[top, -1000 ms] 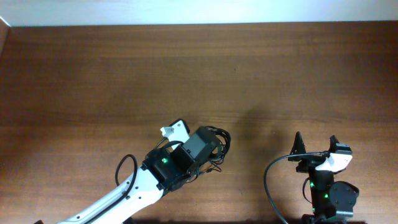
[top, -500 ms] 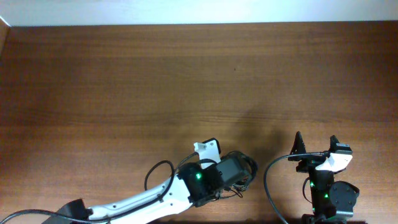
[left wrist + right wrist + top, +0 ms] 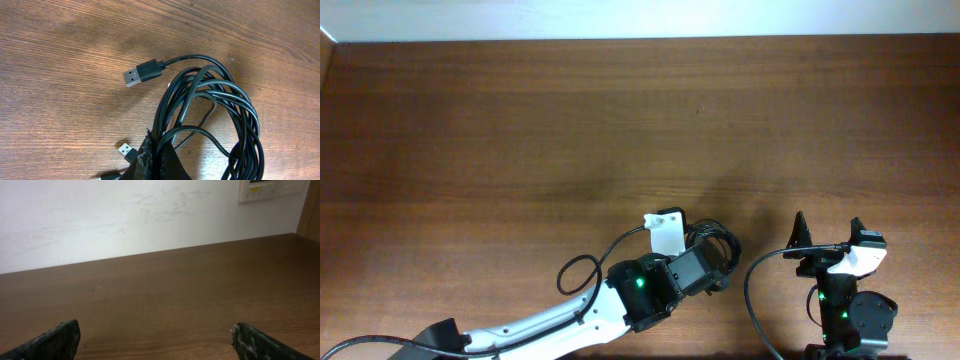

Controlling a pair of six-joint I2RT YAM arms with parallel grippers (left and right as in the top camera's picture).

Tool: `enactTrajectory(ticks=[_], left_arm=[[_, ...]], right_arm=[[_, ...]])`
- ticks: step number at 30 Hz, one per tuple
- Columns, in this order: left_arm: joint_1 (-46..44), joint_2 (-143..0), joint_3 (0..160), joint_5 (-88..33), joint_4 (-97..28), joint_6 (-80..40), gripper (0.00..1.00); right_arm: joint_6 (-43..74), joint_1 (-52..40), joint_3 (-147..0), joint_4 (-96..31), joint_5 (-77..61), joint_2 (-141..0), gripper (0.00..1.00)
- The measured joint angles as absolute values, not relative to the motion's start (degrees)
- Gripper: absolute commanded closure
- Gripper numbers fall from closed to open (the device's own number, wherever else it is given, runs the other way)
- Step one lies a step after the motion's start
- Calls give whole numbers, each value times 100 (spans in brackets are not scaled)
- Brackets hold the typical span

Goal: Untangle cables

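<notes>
on wood-grain tbl (image 3: 60, 75), coiled blk cables (image 3: 161, 111)

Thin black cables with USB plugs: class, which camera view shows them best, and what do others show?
Left wrist view: the thin black cables fill it, loops and plugs clear. Overhead shows a small clump; right wrist, none.

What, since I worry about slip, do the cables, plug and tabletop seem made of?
The cables: likely rubbery or PVC jacket, black, smooth, faintly glossy; highlights run along strands. USB plug: black moulded plastic body, silvery metal shell. The tabletop: brown wood or wood-look laminate, satin; grain lines, soft sheen.
</notes>
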State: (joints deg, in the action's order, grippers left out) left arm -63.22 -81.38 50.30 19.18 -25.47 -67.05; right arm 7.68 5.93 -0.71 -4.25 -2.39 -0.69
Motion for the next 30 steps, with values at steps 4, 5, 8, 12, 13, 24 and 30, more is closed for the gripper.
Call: enactTrajectory(ticks=[4,5,8,12,13,24,30], left_arm=[[-6320,-8138,5030,1970,-2547,-6681,100],[-6276,-8138,5030,1986,-2547,-6587,100],[-5953,-7994,5030,1994,-2593,-6289,100],[-5196,-7559,5030,1516,-2646,-6189,100],[-4897,-7531,5033,1205,-2663,-6187,100],[-3223,-7520,5035,-2318,-1173,-2976,100],[-4101,-7520,5035,-2668,-661,-1944,100]], right_arm=[[770,593,-71,-425,-237,-69,2],[770,593,-71,-425,-239,-69,2],[773,593,-71,-425,-237,-69,2],[744,593,-71,-384,-207,-69,1],[679,593,-56,-191,14,-69,2],[6386,585,-58,805,-4289,-97,32],[7559,-316,-58,478,-4403,-770,96]])
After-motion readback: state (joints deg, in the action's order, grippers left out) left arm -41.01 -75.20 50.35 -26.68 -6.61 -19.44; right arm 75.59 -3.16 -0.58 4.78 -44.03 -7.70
